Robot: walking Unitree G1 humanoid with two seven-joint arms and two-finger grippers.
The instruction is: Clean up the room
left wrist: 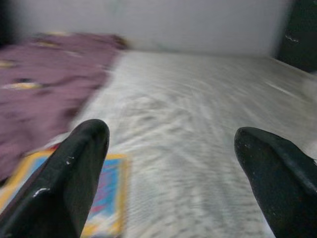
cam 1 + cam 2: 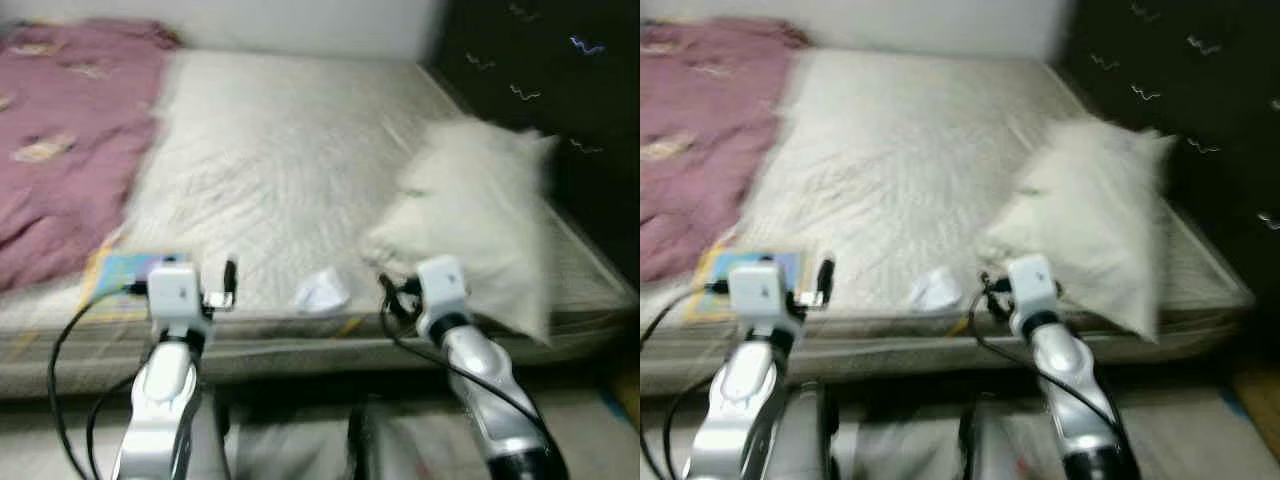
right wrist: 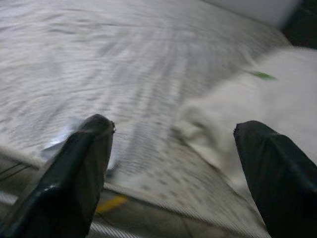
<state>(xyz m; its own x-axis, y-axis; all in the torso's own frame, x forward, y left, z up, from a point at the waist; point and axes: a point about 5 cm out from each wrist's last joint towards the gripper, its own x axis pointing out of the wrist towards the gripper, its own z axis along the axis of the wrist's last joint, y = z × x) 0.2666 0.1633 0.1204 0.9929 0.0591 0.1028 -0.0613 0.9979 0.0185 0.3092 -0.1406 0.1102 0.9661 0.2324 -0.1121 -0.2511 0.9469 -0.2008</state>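
A white fluffy pillow lies on the right side of the bed's pale mattress. A crumpled white scrap sits near the front edge, and a colourful book lies at the front left. My left gripper hovers open over the front left of the bed, just right of the book. My right gripper hovers open at the front edge, with the pillow just ahead to its right and the scrap by its left finger. All views are blurred.
A mauve blanket covers the left side of the bed. A dark patterned wall or headboard stands on the right. The bed's front edge runs across just beyond my arms, with pale floor below.
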